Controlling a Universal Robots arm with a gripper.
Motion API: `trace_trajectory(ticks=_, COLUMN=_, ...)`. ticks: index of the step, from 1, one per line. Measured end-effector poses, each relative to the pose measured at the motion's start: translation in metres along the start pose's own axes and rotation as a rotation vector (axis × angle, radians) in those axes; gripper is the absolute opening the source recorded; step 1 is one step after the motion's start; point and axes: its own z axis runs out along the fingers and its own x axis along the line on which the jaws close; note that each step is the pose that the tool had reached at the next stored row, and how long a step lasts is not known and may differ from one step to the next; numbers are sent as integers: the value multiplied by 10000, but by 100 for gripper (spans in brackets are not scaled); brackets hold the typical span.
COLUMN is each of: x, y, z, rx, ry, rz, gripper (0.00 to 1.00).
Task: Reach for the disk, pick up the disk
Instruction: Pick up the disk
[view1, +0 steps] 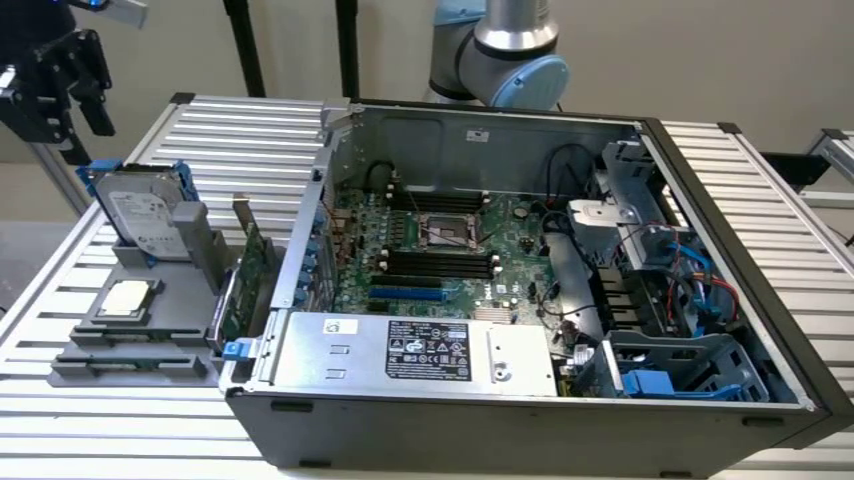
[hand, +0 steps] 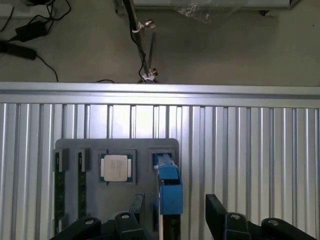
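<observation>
Well, the gripper (hand: 174, 204) hangs unclenched above the disk (view1: 139, 212), stood on edge in its grey holder (view1: 198, 240), presumably so the parted fingers (hand: 218, 213) can straddle it.

Beige wall (view1: 694, 60), grey floor (hand: 225, 50)

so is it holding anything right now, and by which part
Nothing is held: the end effector is open, above the disk and not touching it.

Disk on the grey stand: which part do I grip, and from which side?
Take the disk by its top edge, probably across the two broad faces, descending from above: it stands on edge, leaning slightly, lower end seated in the grey stand, blue frame uppermost.
</observation>
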Motion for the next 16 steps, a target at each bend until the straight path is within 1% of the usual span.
trace_trajectory(ticks=3, x=19, y=-3, z=53, rx=2, ry=2, rz=-42, gripper=60)
trace_trajectory(ticks=7, x=30, y=-16, z=114, rx=24, ry=3, rz=-77, gripper=60)
trace_trajectory(ticks=13, x=39, y=-51, z=201, rx=74, ry=3, rz=-100, gripper=60)
trace_trajectory(ticks=16, x=40, y=-54, z=255, rx=81, ry=0, rz=-102, gripper=60)
